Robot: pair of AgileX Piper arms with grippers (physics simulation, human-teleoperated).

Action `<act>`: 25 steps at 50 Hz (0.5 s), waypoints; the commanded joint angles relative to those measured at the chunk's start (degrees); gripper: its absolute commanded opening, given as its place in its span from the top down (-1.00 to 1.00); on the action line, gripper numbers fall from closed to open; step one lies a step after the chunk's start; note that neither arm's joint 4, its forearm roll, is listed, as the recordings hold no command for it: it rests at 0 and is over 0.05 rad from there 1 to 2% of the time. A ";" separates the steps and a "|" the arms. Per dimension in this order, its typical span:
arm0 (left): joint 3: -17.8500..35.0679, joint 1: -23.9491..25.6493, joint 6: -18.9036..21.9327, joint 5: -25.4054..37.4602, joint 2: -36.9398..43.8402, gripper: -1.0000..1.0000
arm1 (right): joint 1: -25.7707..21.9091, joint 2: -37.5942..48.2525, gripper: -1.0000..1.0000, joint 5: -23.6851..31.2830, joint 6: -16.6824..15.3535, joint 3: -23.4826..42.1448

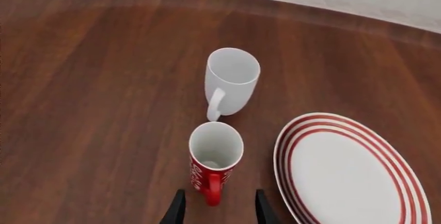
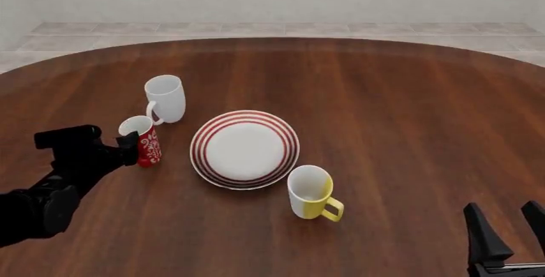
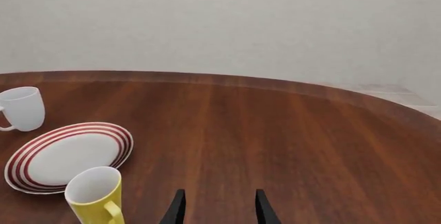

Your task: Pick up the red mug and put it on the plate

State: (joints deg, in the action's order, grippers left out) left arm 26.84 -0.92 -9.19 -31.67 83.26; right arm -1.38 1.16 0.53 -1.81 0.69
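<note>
The red mug [image 2: 141, 141] stood upright at the left of the front view, just left of the plate [image 2: 245, 149] and directly ahead of the left end effector [image 2: 127, 144], far nearer than the right end effector [image 2: 507, 227] at lower right. The left wrist view showed what the front view hid: spread fingers [image 1: 176, 209] flanking the handle, empty. The right end effector, by its wrist view, also stood open, holding nothing.

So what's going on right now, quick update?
Left end effector open, lined up on the red mug handle. Right end effector open, idle. Red mug upright on table, left of plate. White mug close behind.
</note>
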 commanded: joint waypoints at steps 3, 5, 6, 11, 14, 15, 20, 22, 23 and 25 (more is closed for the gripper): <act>0.86 -0.72 0.51 -1.69 3.02 -1.00 | 0.02 -0.13 -1.00 0.18 -0.07 -0.03; 1.07 -0.69 0.49 -2.06 4.10 -1.00 | 0.07 -0.12 -1.00 0.29 -0.01 0.08; 1.07 -0.66 0.38 -2.28 4.39 -1.00 | 0.14 -0.03 -1.00 0.27 0.06 0.13; 1.59 -0.67 0.35 -2.21 4.96 -1.00 | 0.14 0.01 -1.00 -0.14 0.04 -0.19; 1.63 -0.60 0.38 -2.13 5.00 -1.00 | 0.10 -0.09 -1.00 0.02 0.00 -0.08; 1.65 -0.54 0.28 -2.07 4.97 -1.00 | 0.07 -0.04 -1.00 0.11 -0.01 0.03; 1.80 -0.51 0.40 -2.16 5.38 -1.00 | 0.02 -0.11 -1.00 0.28 -0.05 0.20; 2.10 -0.33 0.55 -1.85 5.39 -1.00 | 0.10 -0.26 -1.00 0.30 -0.01 0.11; 2.19 -0.29 0.62 -1.80 5.43 -1.00 | 0.15 -0.31 -1.00 0.31 0.01 0.05; 2.45 -0.24 0.78 -1.78 5.71 -1.00 | 0.12 -0.56 -1.00 0.27 -0.02 -0.21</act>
State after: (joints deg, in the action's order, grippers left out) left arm 28.54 -1.35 -8.70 -33.50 88.00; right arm -1.29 0.98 0.74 -1.82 0.72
